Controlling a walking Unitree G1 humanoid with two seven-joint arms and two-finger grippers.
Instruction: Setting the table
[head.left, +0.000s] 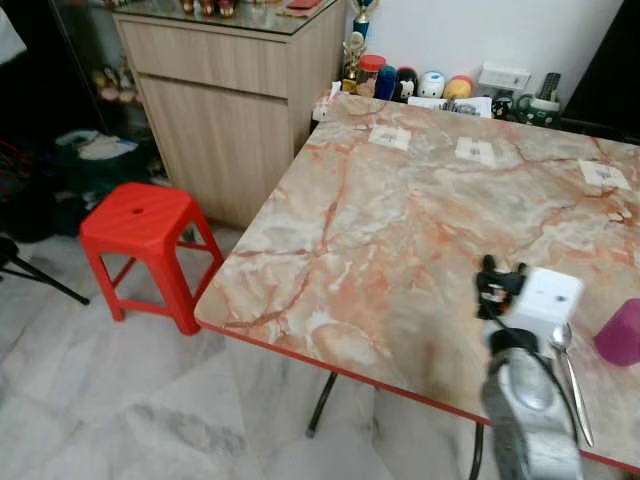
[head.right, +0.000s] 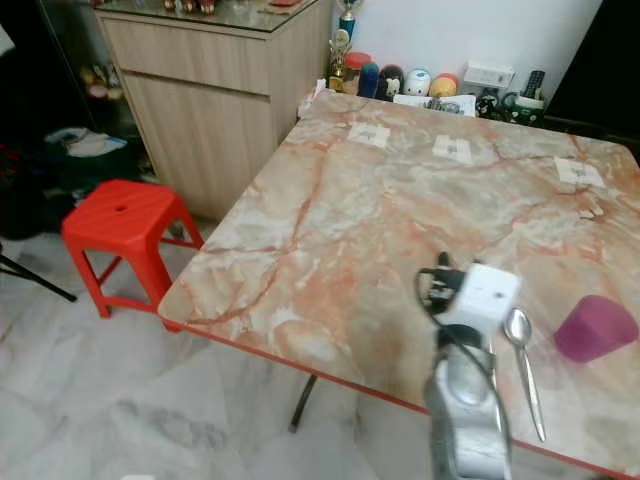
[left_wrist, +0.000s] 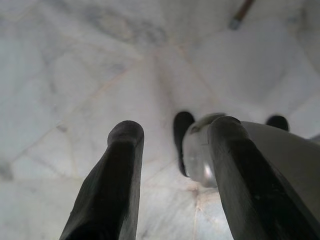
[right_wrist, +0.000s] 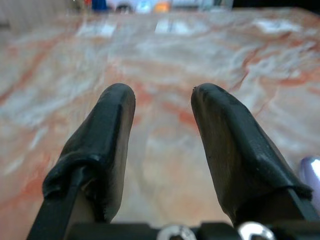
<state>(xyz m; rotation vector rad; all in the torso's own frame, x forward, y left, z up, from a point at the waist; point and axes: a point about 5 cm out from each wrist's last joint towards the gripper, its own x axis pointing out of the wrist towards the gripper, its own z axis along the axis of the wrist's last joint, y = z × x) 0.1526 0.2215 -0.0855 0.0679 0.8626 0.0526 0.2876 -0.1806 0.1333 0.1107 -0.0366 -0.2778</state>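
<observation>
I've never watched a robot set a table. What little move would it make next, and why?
Probably shift the right gripper sideways toward the spoon beside it. Its fingers are open and empty over bare marble table, and the spoon and purple cup lie near the table's edge.

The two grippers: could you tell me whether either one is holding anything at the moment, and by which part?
Nothing is held. The right gripper is open over the marble table, with nothing between its fingers. The left gripper hangs open above the floor.

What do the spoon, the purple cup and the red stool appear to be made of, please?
Spoon: likely polished metal, silvery with bright glints. Purple cup: probably plastic, a matte, even colour, slightly translucent. Red stool: looks like moulded plastic, a uniform glossy red in one piece.
</observation>
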